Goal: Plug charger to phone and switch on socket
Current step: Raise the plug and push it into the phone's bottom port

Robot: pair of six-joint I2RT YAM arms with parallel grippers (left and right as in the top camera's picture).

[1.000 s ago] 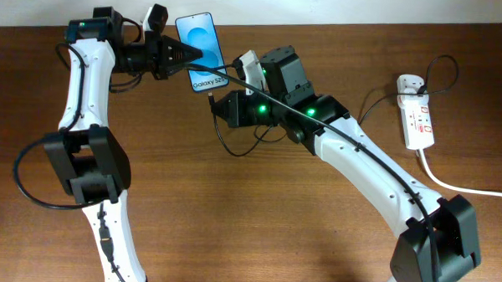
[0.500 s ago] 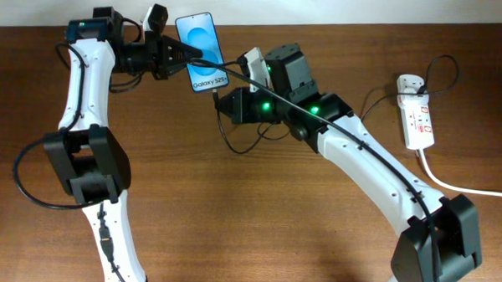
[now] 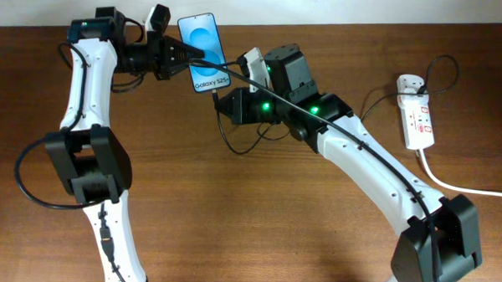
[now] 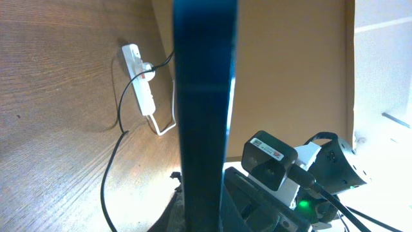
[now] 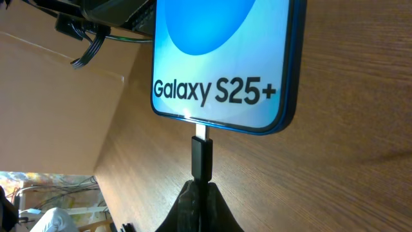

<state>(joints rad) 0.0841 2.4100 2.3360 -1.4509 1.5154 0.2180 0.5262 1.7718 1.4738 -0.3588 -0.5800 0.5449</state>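
Note:
The phone (image 3: 201, 49), its screen lit light blue with "Galaxy S25+" text, is held at the back left by my left gripper (image 3: 184, 54), which is shut on its side. The left wrist view shows it edge-on (image 4: 203, 96). My right gripper (image 5: 200, 205) is shut on the charger's black plug (image 5: 201, 158). The plug's metal tip (image 5: 202, 132) meets the middle of the phone's bottom edge (image 5: 222, 58), and part of the tip still shows. In the overhead view the right gripper (image 3: 221, 98) sits just below the phone. The white socket (image 3: 416, 113) lies at the right.
The black charger cable (image 3: 234, 147) loops on the table under the right arm and runs across the table to a white adapter (image 3: 408, 82) on the socket. The socket's thick white cord (image 3: 459, 186) trails off to the right. The socket also shows in the left wrist view (image 4: 140, 87).
The phone has shifted slightly right towards the plug. The right arm has edged up towards the phone's bottom edge. Both grips are unchanged.

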